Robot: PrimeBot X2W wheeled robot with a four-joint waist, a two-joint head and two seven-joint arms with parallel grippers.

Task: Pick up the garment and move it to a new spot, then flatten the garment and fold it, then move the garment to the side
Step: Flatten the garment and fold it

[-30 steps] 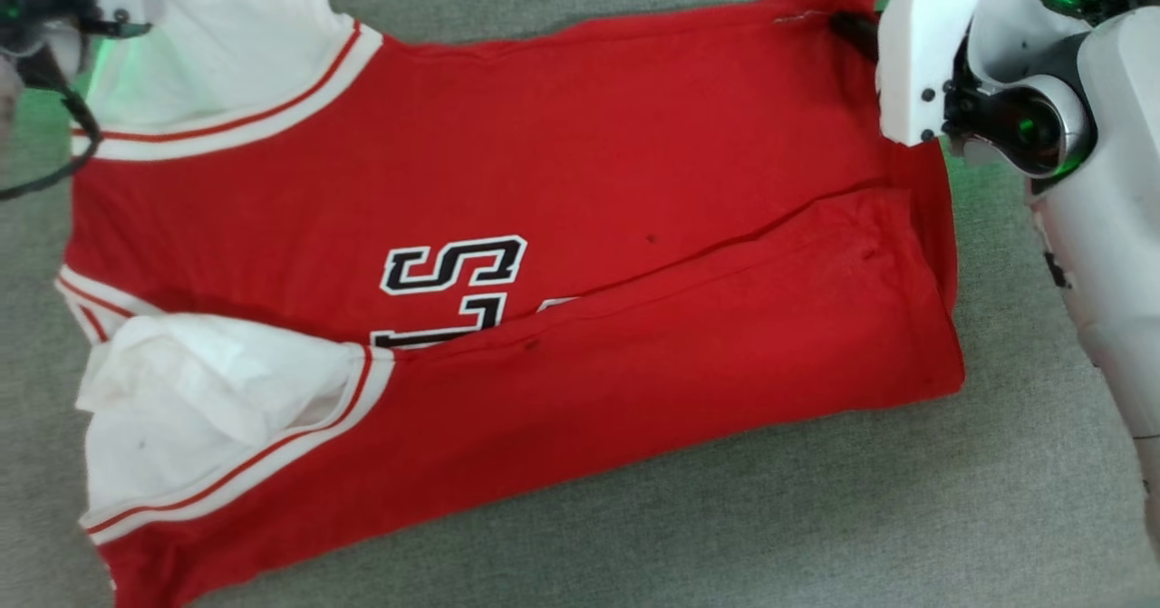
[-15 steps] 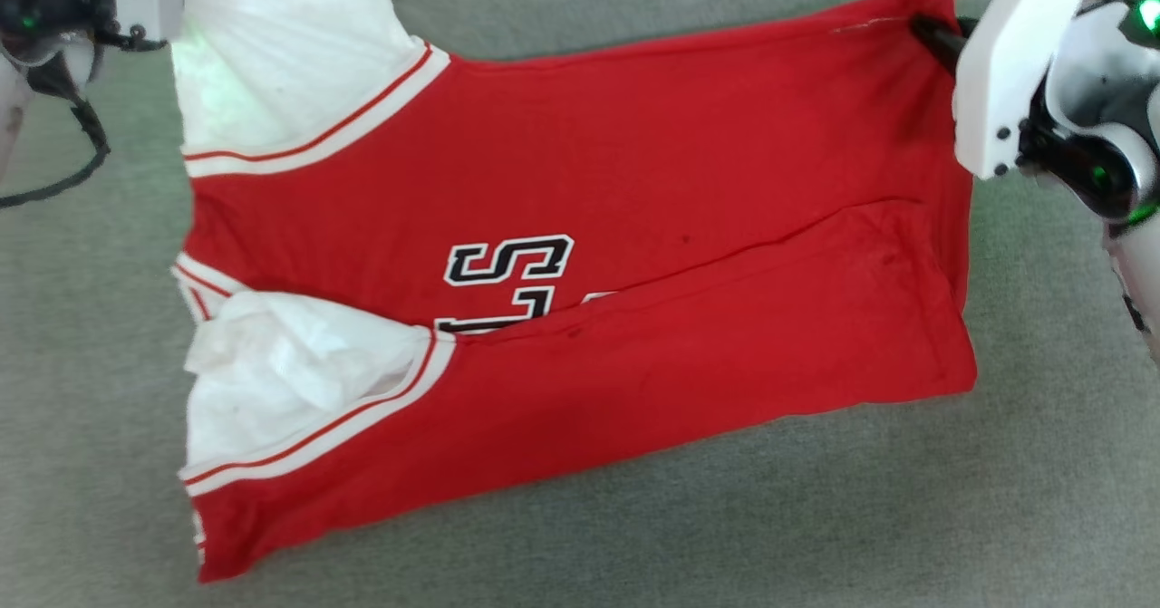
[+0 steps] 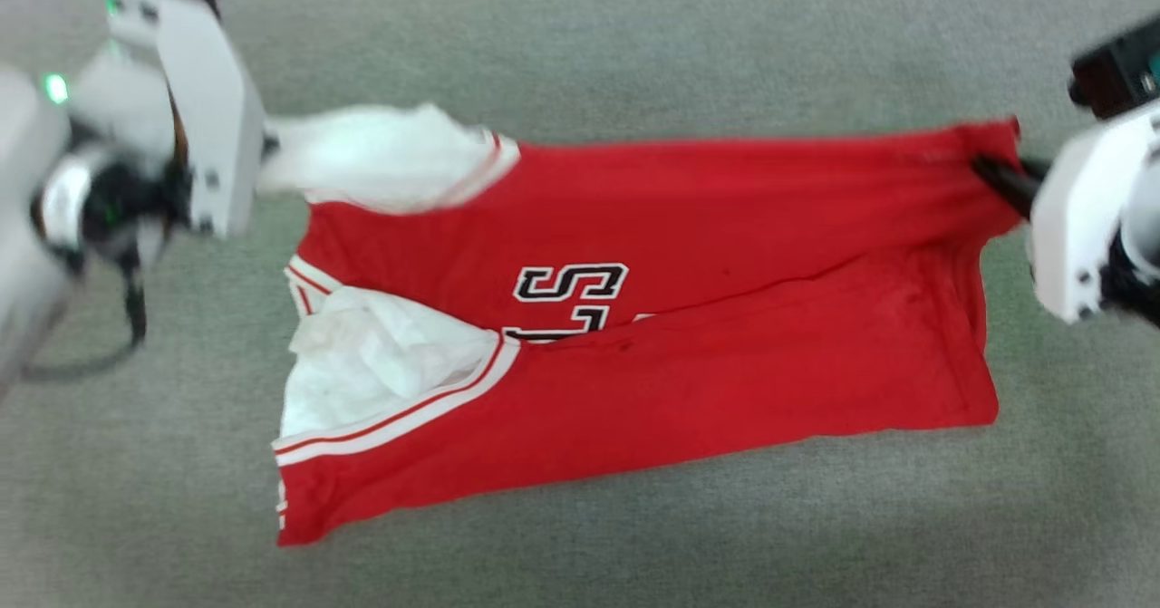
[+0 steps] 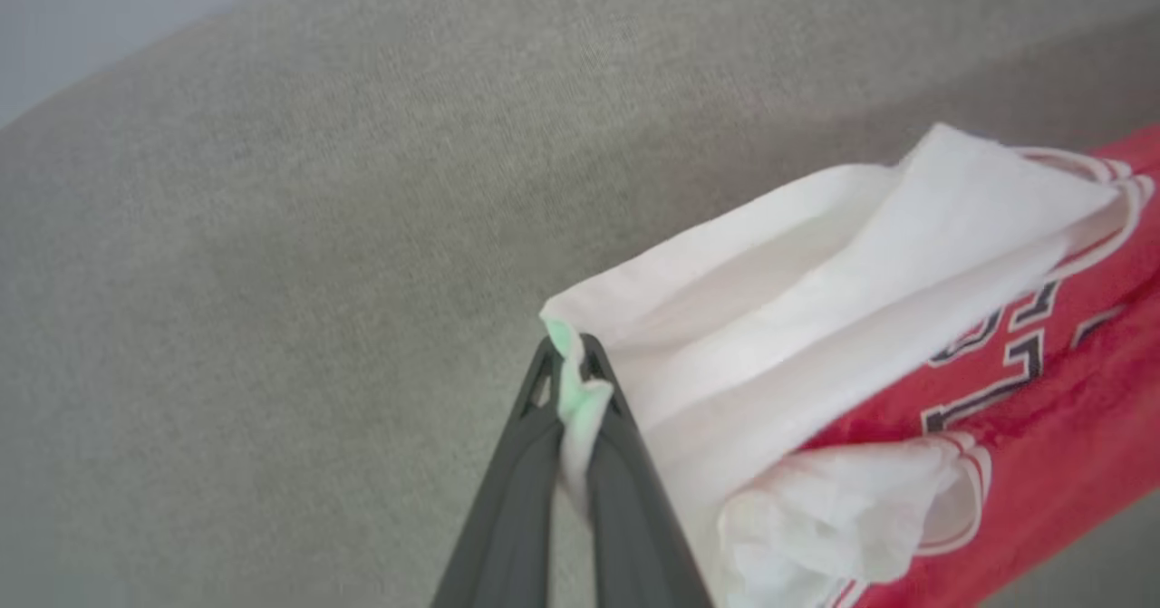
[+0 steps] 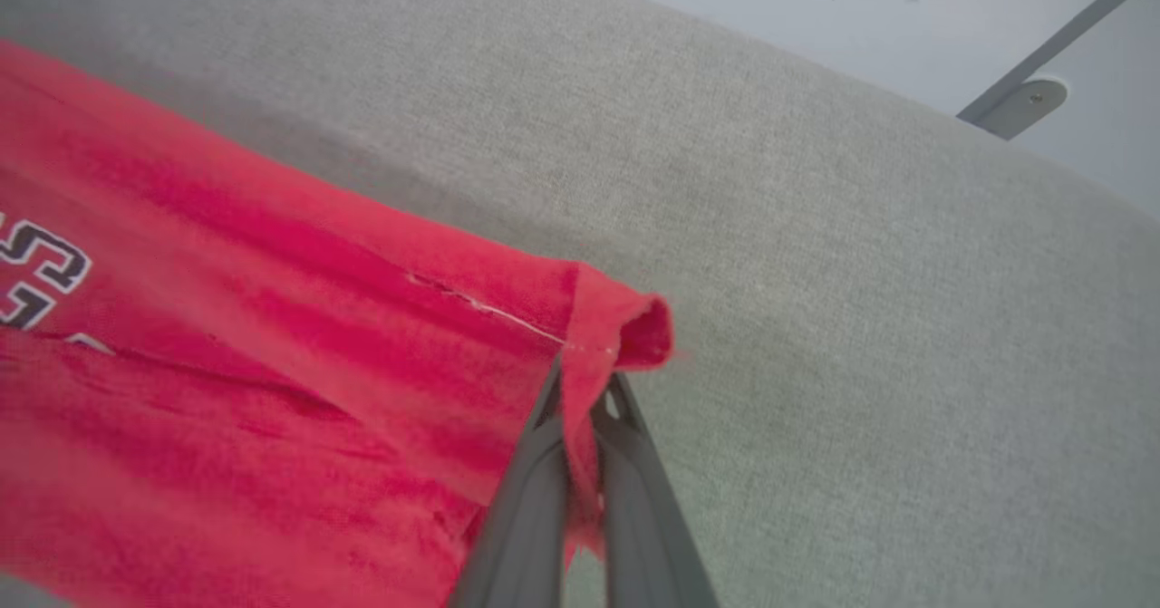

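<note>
**I Held the Red Shirt by Two Corners**

My left gripper [image 4: 573, 363] was squeezed shut on a white corner of the garment [image 3: 689, 354]. A bit of that white cloth poked up between my two dark fingers [image 4: 507, 508]. My right gripper [image 5: 580, 381] was squeezed shut too. It pinched the red corner at the other end, and a small red tip flopped over just above my fingertips.

The garment was spread out between my two grippers, over the soft grey surface [image 3: 634, 55]. The edge I held was pulled into a straight line from one gripper to the other. It looked lifted a little, with a shadow under it. The near side still lay on the surface.

The near part of the garment was folded up over the middle. It covered the bottom of the black and white letters [image 3: 571, 282]. On my left side, a crumpled white panel [image 3: 381, 372] showed, with white stripes beside it.
</note>
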